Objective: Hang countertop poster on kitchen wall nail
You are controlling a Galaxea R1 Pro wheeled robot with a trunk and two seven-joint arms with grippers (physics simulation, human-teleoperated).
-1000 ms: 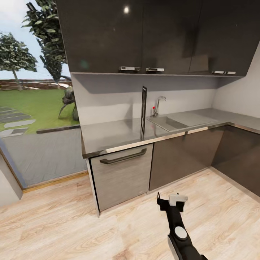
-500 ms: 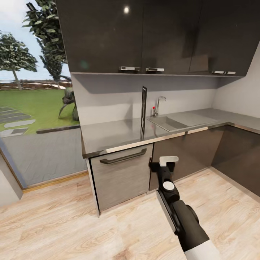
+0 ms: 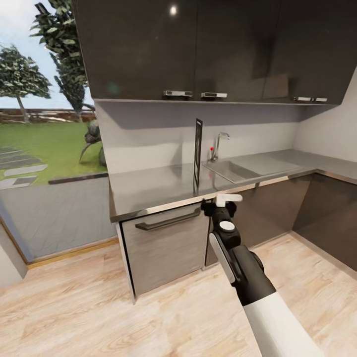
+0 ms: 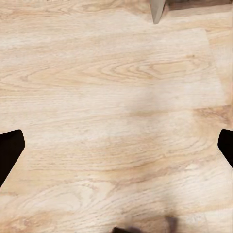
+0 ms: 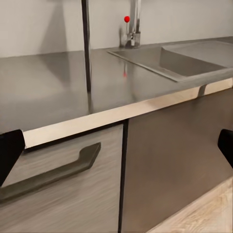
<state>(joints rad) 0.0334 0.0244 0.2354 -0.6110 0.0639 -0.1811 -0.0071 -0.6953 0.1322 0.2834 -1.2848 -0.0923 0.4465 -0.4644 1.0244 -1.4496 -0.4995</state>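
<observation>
Your right gripper [image 3: 221, 199] has risen to the kitchen countertop [image 3: 153, 186] edge, fingers spread. The poster [image 3: 198, 153] stands edge-on beside the sink [image 3: 233, 170]. Your left gripper's [image 4: 116, 145] fingers sit apart above the wood floor [image 4: 116, 97].

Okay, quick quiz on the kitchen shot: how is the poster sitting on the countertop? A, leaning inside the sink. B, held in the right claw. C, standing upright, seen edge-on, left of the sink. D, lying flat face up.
C: the poster stands upright as a thin dark edge on the countertop, left of the sink, with the right claw short of it.
</observation>
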